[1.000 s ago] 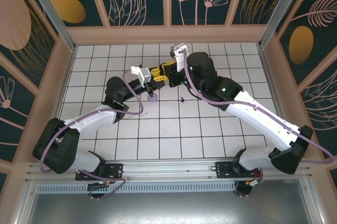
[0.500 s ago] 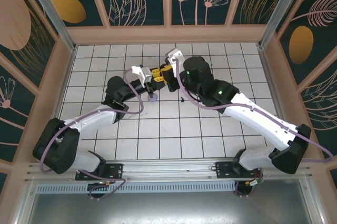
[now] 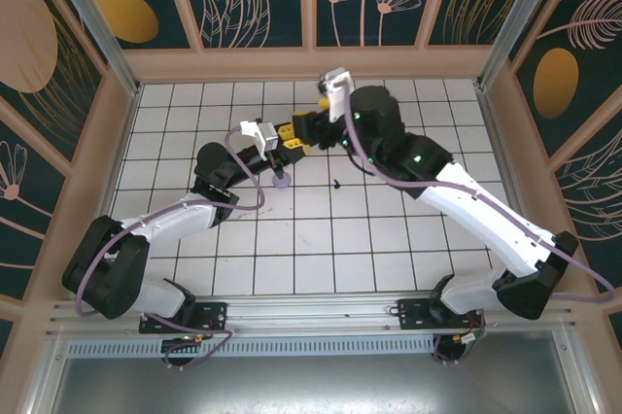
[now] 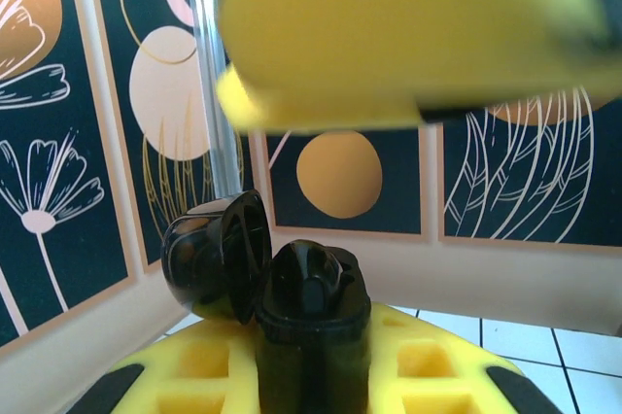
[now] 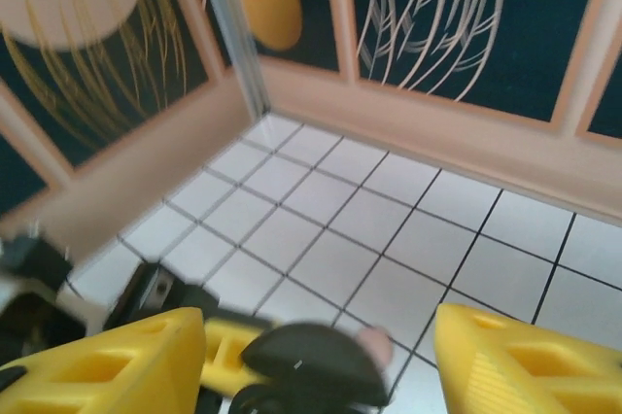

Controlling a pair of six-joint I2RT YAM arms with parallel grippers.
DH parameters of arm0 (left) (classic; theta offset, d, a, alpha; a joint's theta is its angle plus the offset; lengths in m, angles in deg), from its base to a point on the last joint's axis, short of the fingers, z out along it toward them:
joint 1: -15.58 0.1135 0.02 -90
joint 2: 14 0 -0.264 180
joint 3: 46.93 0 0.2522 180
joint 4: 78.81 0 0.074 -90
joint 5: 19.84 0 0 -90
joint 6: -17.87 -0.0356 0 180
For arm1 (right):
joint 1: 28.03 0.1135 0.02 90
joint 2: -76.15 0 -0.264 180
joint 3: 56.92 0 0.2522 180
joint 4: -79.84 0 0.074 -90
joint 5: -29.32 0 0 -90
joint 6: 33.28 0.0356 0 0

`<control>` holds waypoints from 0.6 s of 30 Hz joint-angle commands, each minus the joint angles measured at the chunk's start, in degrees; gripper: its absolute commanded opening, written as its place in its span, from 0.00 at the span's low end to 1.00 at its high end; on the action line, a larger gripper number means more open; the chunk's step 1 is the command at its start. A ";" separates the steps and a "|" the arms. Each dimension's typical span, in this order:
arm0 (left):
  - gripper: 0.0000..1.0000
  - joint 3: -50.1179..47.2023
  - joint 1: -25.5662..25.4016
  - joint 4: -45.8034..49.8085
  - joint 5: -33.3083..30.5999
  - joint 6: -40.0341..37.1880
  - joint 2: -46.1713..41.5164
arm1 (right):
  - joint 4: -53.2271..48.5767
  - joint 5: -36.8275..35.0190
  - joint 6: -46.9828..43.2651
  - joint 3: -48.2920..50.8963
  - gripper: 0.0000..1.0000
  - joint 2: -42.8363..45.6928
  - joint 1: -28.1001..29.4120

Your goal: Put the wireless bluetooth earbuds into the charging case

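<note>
Left claw (image 4: 311,380): yellow fingers pressed onto the base of a glossy black round plastic charging case (image 4: 311,293). The case is held upright, off the white tiled counter (image 3: 389,239). Its hinged lid (image 4: 216,257) is tipped open to the left.

Right claw (image 5: 311,351): yellow fingers spread wide and holding nothing, poised just above the open case. No contact visible.

Progress: the case is open and presented. Its interior is hidden from the wrist cameras, so I cannot tell whether any bud is seated. One tiny black stemmed earbud (image 3: 337,182) lies on the counter near the claws, so I judge insertion unfinished. A small lilac round item (image 3: 281,179) sits on the counter just below the left claw; too small to identify.

Left to do: seat the black earbud, shut the lid.
</note>
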 commanded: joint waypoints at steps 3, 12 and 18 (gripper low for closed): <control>0.00 -0.32 -0.13 -5.58 -0.08 1.42 0.66 | 1.96 4.91 11.02 -1.41 0.66 6.16 -7.40; 0.00 -1.61 -0.18 -5.48 -1.72 0.01 -0.98 | -1.78 12.81 16.48 12.75 0.66 7.30 -20.30; 0.00 -2.67 -0.16 -3.90 -3.07 -1.36 -2.94 | -1.14 15.83 13.98 23.38 0.60 -2.42 -21.90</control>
